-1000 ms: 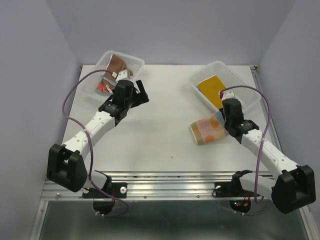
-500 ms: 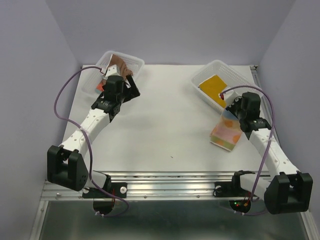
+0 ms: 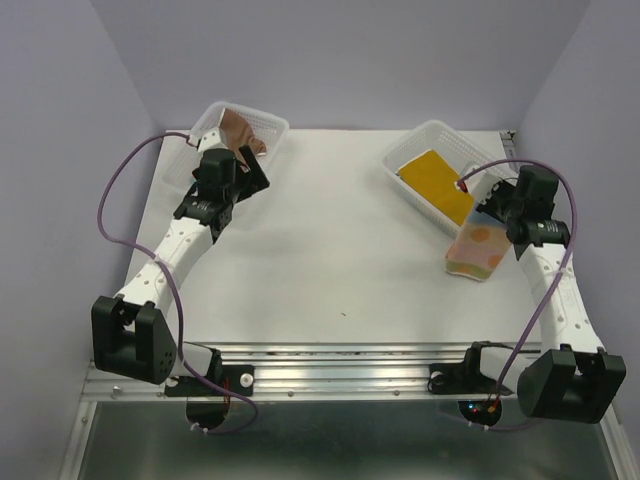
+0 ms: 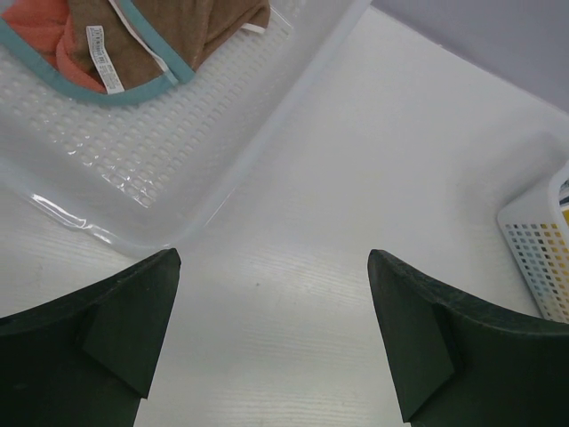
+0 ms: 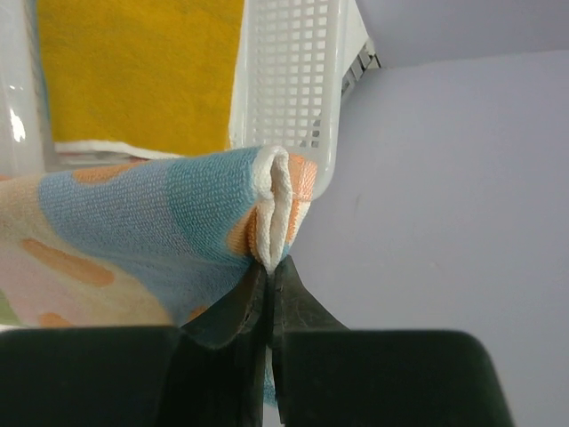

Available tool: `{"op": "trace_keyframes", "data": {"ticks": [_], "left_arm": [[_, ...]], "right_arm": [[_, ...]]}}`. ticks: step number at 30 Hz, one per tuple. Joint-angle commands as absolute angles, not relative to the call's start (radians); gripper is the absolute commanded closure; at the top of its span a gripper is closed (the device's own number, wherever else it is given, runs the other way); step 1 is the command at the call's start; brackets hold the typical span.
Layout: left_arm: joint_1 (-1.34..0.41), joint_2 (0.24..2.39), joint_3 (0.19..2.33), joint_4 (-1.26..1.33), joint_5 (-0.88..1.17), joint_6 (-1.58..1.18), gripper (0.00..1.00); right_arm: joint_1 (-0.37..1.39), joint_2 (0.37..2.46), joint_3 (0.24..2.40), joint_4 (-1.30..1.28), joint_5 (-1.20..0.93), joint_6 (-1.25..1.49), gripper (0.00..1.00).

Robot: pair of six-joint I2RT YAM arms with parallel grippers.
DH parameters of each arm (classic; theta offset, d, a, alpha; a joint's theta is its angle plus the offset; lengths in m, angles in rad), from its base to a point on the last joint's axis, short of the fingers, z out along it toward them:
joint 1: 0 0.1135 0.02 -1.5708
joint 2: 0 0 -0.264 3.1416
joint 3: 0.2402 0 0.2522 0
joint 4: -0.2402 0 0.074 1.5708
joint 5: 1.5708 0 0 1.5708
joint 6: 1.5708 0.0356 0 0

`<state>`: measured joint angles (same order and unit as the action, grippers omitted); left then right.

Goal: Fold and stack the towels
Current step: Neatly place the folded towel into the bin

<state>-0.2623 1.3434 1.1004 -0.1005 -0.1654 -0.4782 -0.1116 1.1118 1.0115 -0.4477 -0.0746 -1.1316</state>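
My right claw (image 5: 271, 267) clenches the folded spotted towel (image 3: 478, 250) just beside the near corner of the basket (image 3: 432, 128); the yellow towel (image 3: 432, 178) lies inside. My left claw (image 4: 273, 258), well apart from it, gapes empty.

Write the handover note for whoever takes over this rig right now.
Left gripper: open, empty, over the table beside the left basket.
Right gripper: shut on the folded pastel spotted towel, held next to the right basket.
Done: yellow towel lies folded flat in the right basket.
Brown towel and some orange cloth sit unfolded in the left basket.
Left to do: stack the pastel towel on the yellow one, then fold the rest.
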Motion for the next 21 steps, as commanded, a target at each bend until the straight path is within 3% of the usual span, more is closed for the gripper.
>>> {"op": "trace_keyframes", "data": {"ticks": [1,7,21], "left_arm": [[-0.242,1.312,1.101,-0.061,-0.172,-0.462,0.01],[-0.222,1.325,1.100,-0.063,-0.167,-0.465,0.01],[-0.199,1.353,1.100,-0.069,-0.183,-0.474,0.01]], "right_arm": [[-0.143,1.112,1.115,-0.479,-0.110,-1.229,0.99],[-0.146,1.181,1.117,-0.336,-0.138,-1.368,0.99],[-0.144,1.419,1.190,-0.101,-0.468,-1.417,0.99]]}}
